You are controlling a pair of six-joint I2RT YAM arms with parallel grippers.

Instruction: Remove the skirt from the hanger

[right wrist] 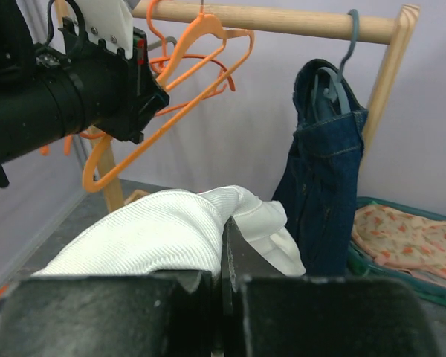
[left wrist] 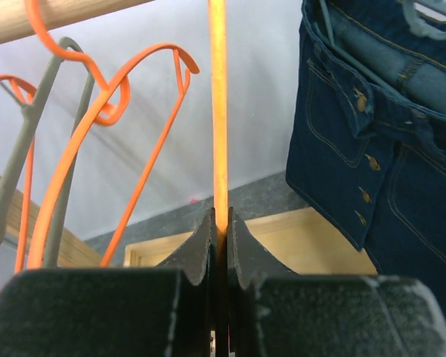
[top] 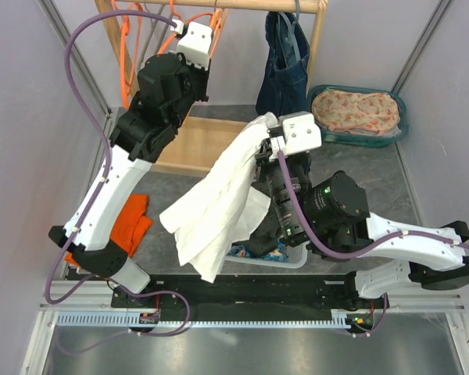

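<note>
Left pincer point(left wrist: 220, 220) is pressed tight on the orange hanger point(left wrist: 218, 111) up by the rail point(right wrist: 282, 21). Right pincer point(right wrist: 224, 227) pinches the white skirt point(top: 219, 199) by one edge. It droops in soft ribbed folds above the bench point(top: 375, 168), apparently free of the hanger. Best now: hold that hanger steady and draw the cloth away slowly, watching that the trailing hem doesn't snag.

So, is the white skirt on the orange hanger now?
No, the skirt hangs from the right end effector, well apart from the hanger.
</note>
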